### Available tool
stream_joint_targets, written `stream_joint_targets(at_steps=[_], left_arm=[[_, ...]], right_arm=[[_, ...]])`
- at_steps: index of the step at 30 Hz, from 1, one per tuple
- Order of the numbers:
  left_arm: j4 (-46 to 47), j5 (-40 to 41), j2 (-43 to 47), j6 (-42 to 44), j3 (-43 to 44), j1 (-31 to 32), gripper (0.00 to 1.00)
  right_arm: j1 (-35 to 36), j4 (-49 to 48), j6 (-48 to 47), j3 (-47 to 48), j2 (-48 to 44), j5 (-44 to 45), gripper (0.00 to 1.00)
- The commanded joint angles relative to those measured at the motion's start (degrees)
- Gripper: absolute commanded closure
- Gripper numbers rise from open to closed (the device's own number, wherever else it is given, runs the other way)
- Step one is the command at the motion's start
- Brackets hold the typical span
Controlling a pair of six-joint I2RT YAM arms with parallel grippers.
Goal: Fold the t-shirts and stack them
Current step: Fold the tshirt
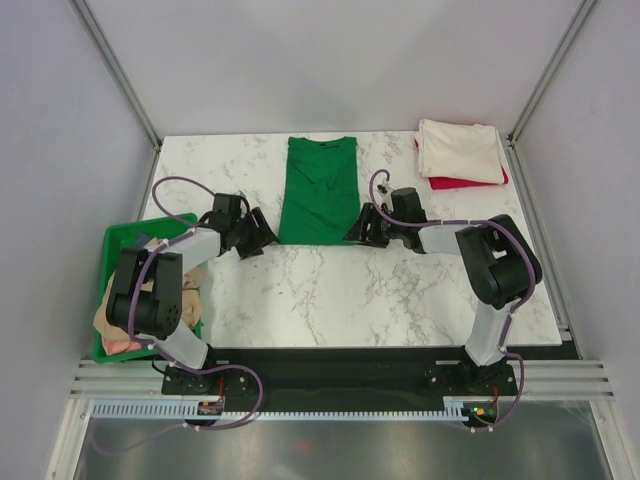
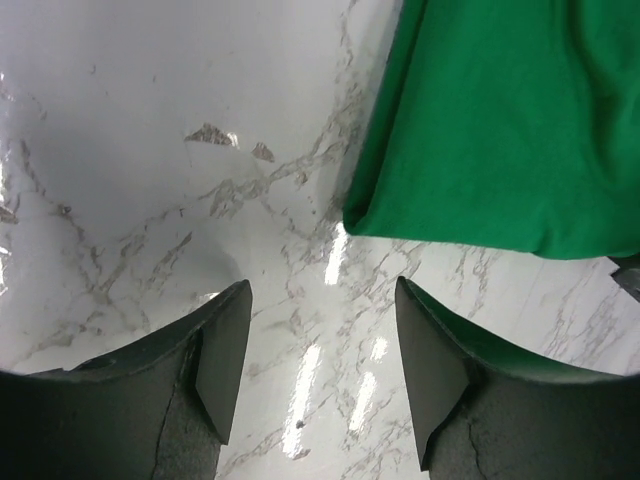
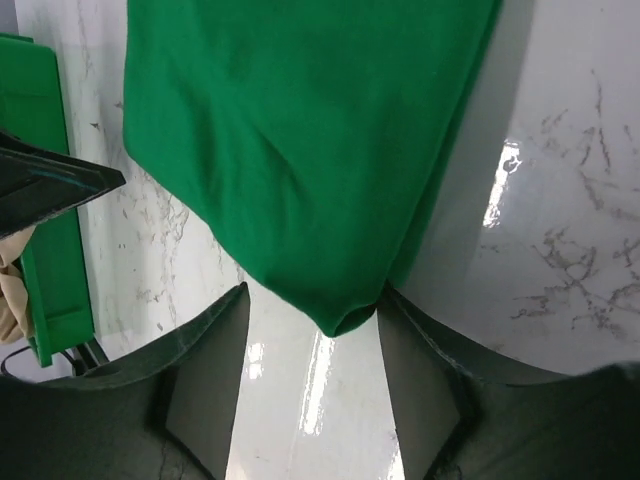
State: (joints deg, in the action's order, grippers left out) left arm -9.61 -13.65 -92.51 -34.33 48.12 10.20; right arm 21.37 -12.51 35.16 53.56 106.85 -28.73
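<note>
At centre frame, left gripper (image 1: 256,236) and right gripper (image 1: 358,231) flank the green shirt (image 1: 320,190) at its lower hem, jaws wide and empty, ready to fold.

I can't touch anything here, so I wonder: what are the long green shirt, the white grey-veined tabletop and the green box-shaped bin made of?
Green shirt: soft matte cloth, probably cotton; it creases and folds. White grey-veined tabletop: glossy marble look, whether stone or laminate I cannot tell; it mirrors the lights. Green bin: rigid, likely plastic; straight walls.
</note>
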Motion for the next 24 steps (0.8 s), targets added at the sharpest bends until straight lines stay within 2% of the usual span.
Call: stream_joint_targets(at_steps=[1,3,4,8,16,19,24], left_arm=[[7.0,-0.8,0.6,-2.9,-0.7,-0.2,0.33],[9.3,-1.5,-0.6,-3.9,-1.1,-0.2,0.32],[9.4,-1.9,-1.0,-4.3,-1.4,-0.2,0.32],[13.4,-2.3,-2.1,-6.0,-2.5,-0.2,0.32],[17.8,-2.5,-5.0,-8.3,-2.6,-0.1,0.34],[19.5,-4.5,-6.8,-8.8,-2.2,0.2,0.42],[20.2,-4.7,-7.9,-9.2,-2.7,1.4,0.60]], right_arm=[[-0.2,-7.2,2.1,-1.5,3.3,-0.4,0.40],[-0.2,-8.7,2.7,-2.4,4.1,-0.4,0.53],[-0.2,-9.4,2.9,-2.5,4.2,-0.7,0.62],[-0.3,-9.8,2.4,-2.8,4.2,-1.2,0.82],[-0.4,-9.5,1.4,-3.1,4.7,-2.6,0.93],[-0.3,-9.8,1.4,-3.2,5.2,-3.2,0.94],[-0.5,-9.5,1.1,-3.4,5.3,-3.3,1.00]])
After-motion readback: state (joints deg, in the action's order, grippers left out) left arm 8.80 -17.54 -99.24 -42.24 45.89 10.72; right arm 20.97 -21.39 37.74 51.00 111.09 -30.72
